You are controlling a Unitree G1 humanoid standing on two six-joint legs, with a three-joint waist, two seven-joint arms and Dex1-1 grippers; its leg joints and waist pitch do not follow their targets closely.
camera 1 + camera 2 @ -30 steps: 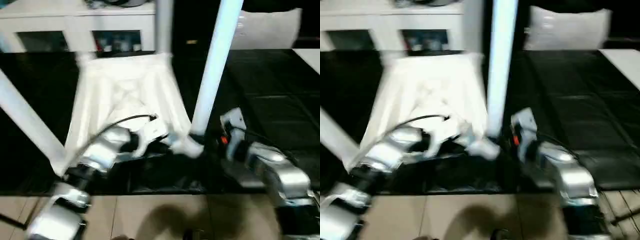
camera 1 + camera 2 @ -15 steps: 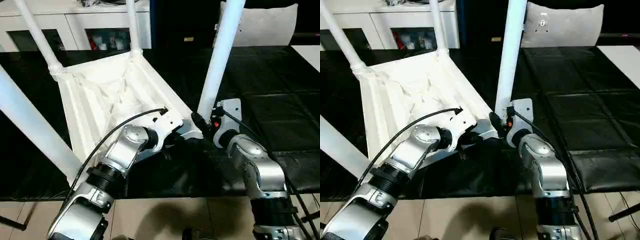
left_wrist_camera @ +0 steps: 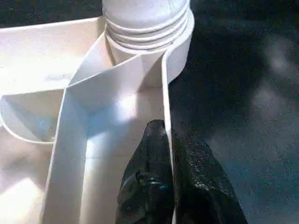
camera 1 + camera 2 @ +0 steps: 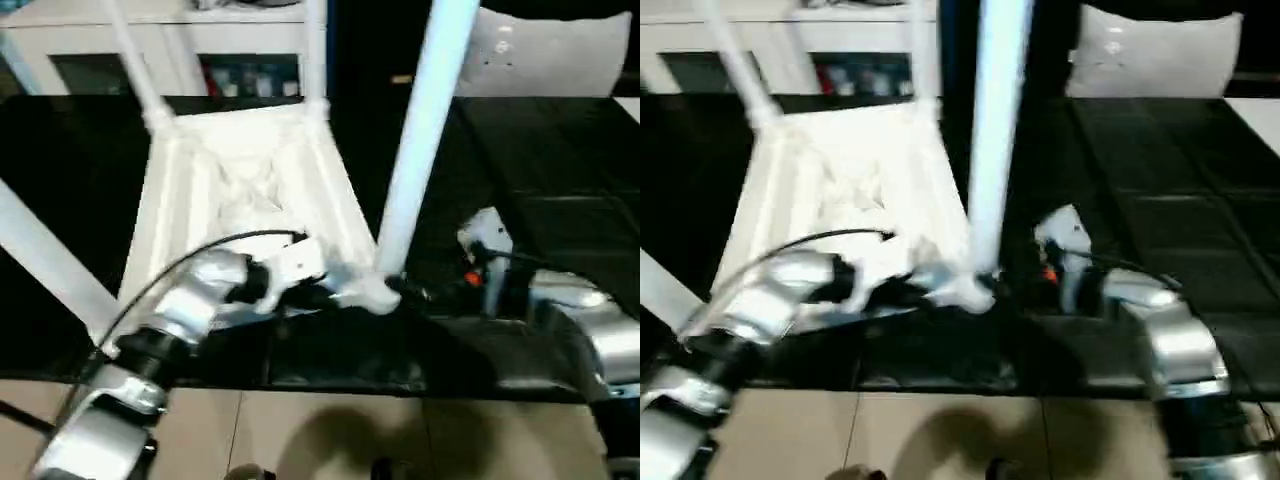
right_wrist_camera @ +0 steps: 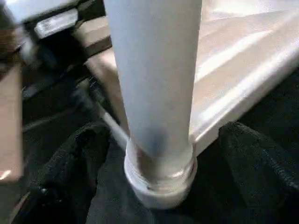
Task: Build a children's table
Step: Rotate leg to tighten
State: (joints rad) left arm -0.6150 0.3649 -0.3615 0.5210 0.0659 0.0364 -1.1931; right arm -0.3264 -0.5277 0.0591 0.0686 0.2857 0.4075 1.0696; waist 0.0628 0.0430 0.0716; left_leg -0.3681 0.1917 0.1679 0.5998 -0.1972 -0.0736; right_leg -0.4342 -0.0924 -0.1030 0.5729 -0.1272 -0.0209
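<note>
A: Legs are all fitted, it seems. The children's table [image 4: 240, 190] is lying upside down on the black tabletop [image 4: 560, 160].

B: The rim is pinched tight by the left pincer [image 3: 169, 154]. The near leg [image 5: 154, 79] is let go by the spread right pincer [image 5: 154, 140]. Flipping is likely next.

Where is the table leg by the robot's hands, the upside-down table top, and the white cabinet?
table leg [image 4: 415, 150], left eye view, middle of its shaft
table top [image 4: 245, 190], left eye view, ribbed underside
white cabinet [image 4: 230, 35], left eye view, front frame above the glass doors
</note>
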